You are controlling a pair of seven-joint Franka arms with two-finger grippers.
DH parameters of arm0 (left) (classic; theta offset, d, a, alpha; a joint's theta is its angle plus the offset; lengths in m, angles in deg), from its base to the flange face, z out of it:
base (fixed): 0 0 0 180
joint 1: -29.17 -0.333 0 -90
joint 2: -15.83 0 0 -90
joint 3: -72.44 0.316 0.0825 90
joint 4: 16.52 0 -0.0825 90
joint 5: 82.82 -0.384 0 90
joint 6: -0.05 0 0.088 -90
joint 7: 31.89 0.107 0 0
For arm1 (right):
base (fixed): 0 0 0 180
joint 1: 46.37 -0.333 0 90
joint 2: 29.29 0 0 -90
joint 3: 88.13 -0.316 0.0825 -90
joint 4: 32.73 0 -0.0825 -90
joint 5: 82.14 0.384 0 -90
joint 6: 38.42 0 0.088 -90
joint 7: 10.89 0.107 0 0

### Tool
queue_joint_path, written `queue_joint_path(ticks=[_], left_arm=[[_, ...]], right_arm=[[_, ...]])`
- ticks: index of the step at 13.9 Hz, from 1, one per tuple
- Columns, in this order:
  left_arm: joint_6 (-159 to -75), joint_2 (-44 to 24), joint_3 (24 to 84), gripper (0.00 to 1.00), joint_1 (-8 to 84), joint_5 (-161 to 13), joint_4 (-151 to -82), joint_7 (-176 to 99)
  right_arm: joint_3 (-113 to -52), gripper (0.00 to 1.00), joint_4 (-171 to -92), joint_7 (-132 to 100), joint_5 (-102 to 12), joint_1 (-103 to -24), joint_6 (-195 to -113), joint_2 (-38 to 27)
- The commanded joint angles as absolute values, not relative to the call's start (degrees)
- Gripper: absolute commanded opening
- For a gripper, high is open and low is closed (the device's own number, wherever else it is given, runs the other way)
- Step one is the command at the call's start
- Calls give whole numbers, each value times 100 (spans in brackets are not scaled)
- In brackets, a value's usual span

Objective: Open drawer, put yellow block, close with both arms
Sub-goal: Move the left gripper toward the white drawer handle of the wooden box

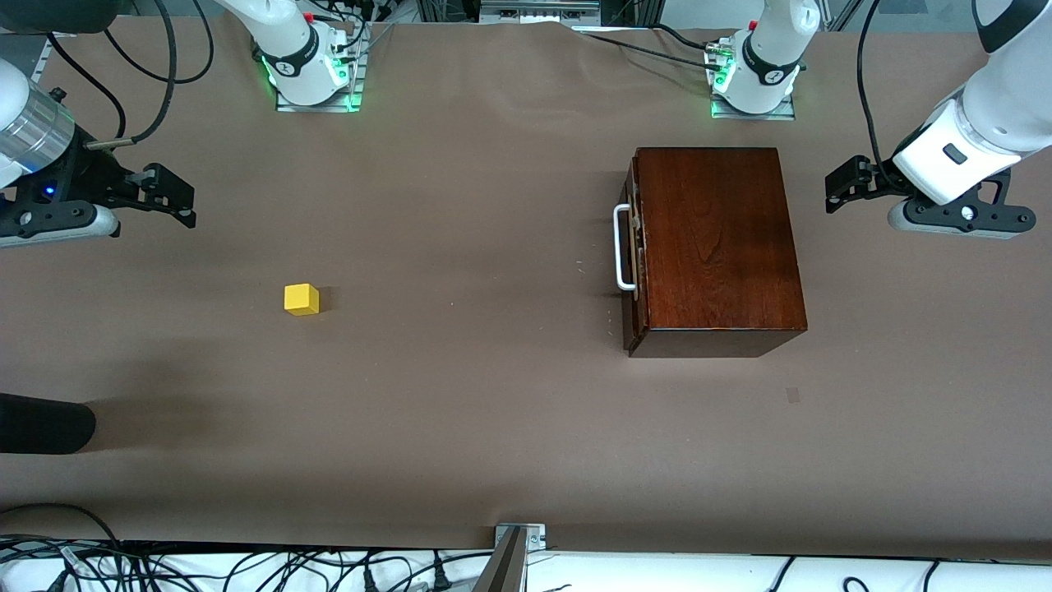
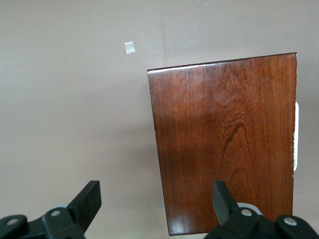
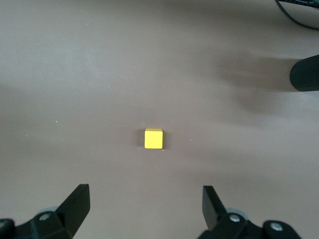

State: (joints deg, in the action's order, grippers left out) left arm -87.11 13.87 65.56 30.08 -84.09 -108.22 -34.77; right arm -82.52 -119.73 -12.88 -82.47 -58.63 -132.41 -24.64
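Nothing is started yet. The mahogany box [image 1: 717, 247] is set toward the left arm's end of the table, its drawer [image 1: 633, 255] shut flush, the white bar handle [image 1: 622, 247] facing the middle of the table where a gripper can be brought to it.

The yellow block [image 1: 302, 298] is left alone on the brown table cover [image 1: 460, 395], well apart from the box, toward the right arm's end.

The left gripper [image 1: 840, 191] is held up over the table just beside the box, jaws spread, nothing between them.

The right gripper [image 1: 179, 201] is parked over bare cover near the block, jaws wide and empty; in the right wrist view the block is seen ahead of the fingers [image 3: 77, 199], presumably staged for a pick once the drawer is drawn out.
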Motion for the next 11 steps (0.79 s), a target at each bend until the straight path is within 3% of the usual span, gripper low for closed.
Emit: queue_joint_path(ticks=[1,7,11], left_arm=[[-8653,1319,6558,100,2996,-8273,-10660,-3470],[-8556,1310,6523,100,3048,-8195,-10651,-3452],[-8433,1258,5709,100,3048,-8071,-10695,-3514]], right_arm=[[-8242,100,-11887,-1379,-8126,-5832,-13211,-2454],[-8242,100,-11895,-1379,-8126,-5832,-13220,-2454],[-8233,100,-11895,-1379,-8135,-5832,-13220,-2454]])
